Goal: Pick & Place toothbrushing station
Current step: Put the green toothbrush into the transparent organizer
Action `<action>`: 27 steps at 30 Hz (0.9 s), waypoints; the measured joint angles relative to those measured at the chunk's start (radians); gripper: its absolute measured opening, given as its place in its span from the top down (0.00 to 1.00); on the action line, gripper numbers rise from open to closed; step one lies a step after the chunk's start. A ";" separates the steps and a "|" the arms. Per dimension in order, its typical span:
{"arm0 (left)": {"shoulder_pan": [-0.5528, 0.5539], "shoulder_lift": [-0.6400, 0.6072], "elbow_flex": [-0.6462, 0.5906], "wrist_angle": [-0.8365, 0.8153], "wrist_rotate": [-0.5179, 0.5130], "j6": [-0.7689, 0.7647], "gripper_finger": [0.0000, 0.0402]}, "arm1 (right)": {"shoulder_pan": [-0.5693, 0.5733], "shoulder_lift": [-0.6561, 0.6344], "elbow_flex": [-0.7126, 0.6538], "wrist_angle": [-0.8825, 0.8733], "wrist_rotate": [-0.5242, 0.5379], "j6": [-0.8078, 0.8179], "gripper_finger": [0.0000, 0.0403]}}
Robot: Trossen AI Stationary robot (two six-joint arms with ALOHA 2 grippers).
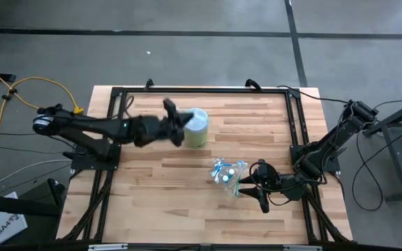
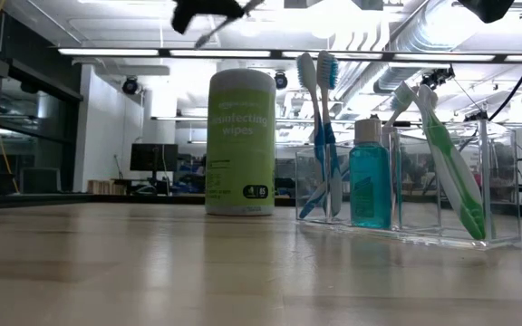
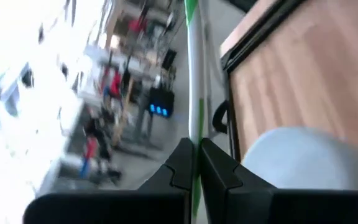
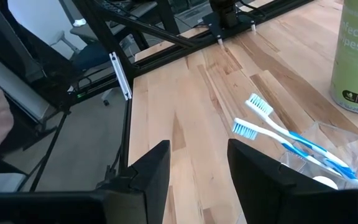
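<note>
Tabletop canister (image 2: 240,142) labelled "disinfecting wipes"

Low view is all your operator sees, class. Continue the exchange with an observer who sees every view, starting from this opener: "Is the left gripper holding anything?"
Observer: Yes. In the left wrist view the left gripper is shut on a green-white toothbrush.
Operator: Where is that arm over the table?
Observer: In the high view it reaches in beside the wipes canister, on the canister's left.
Operator: And the right gripper?
Observer: The right gripper is open and empty. It sits next to the clear container, with the blue-white toothbrushes just ahead of it.
</note>
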 joint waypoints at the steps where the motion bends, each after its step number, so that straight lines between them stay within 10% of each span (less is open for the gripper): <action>1: -0.034 0.000 0.000 -0.001 -0.008 0.041 0.99 | 0.000 0.000 0.000 0.000 0.001 0.000 0.62; 14: -0.490 0.089 0.000 0.119 -0.011 0.453 0.99 | -0.068 0.000 0.000 0.169 -0.033 -0.001 0.62; 27: -0.498 0.328 -0.001 0.474 0.004 0.956 0.99 | -0.200 0.000 0.000 0.361 -0.263 0.002 0.62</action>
